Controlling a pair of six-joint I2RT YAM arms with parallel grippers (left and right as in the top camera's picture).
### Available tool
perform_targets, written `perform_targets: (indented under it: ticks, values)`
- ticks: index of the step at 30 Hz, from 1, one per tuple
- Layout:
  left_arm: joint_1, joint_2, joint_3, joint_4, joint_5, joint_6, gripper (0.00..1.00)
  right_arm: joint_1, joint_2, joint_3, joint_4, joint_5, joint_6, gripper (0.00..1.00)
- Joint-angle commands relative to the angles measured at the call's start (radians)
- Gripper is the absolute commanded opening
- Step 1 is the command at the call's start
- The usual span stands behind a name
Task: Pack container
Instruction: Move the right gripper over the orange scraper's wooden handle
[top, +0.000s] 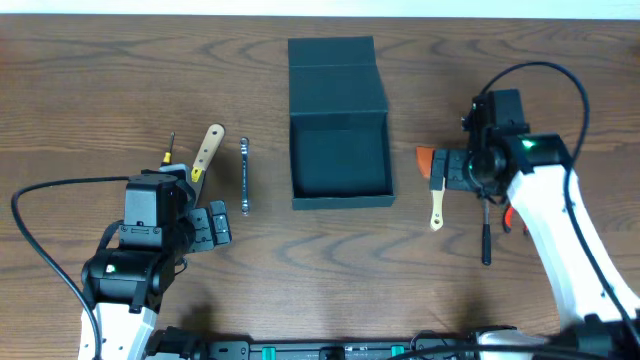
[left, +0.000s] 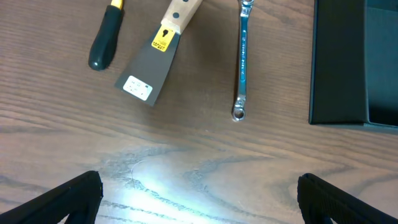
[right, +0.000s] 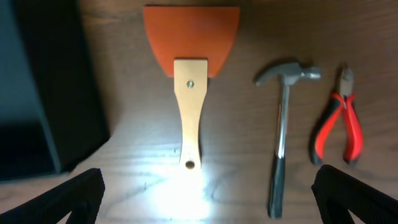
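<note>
The container (top: 341, 201) is a dark square box at mid-table, open, with its flap lid laid back toward the far side. Its wall shows at the right of the left wrist view (left: 339, 62) and at the left of the right wrist view (right: 50, 81). My left gripper (top: 215, 222) (left: 199, 199) hovers open over bare wood, left of the box and nearer than a wrench (left: 243, 56). My right gripper (top: 460, 170) (right: 208, 199) is open just right of the box, above the handle end of an orange scraper (right: 191, 50). Neither holds anything.
Left of the box lie the wrench (top: 245, 177), a dark-bladed scraper with wooden handle (top: 208, 150) (left: 149, 68) and a black-handled screwdriver (left: 104, 37). Right of it lie the orange scraper (top: 437, 205), a hammer (right: 283, 124) and red pliers (right: 339, 124).
</note>
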Motion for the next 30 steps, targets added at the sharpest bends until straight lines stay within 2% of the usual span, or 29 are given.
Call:
perform_targets:
  ticks: [1,5,14,30]
  values:
    - [-0.005,0.000,0.021,-0.006,-0.015,0.016,0.99,-0.004,0.051,0.023,0.019,0.004,0.015,0.99]
    - [-0.005,0.000,0.021,-0.005,-0.016,0.016,0.99,-0.004,0.098,0.020,0.018,0.002,0.026,0.97]
    - [-0.005,0.000,0.021,-0.005,-0.016,0.017,0.99,0.012,0.114,-0.030,0.042,0.002,0.089,0.99]
    - [-0.005,0.000,0.021,-0.005,-0.016,0.016,0.99,0.037,0.114,-0.282,0.286,-0.009,0.123,0.97]
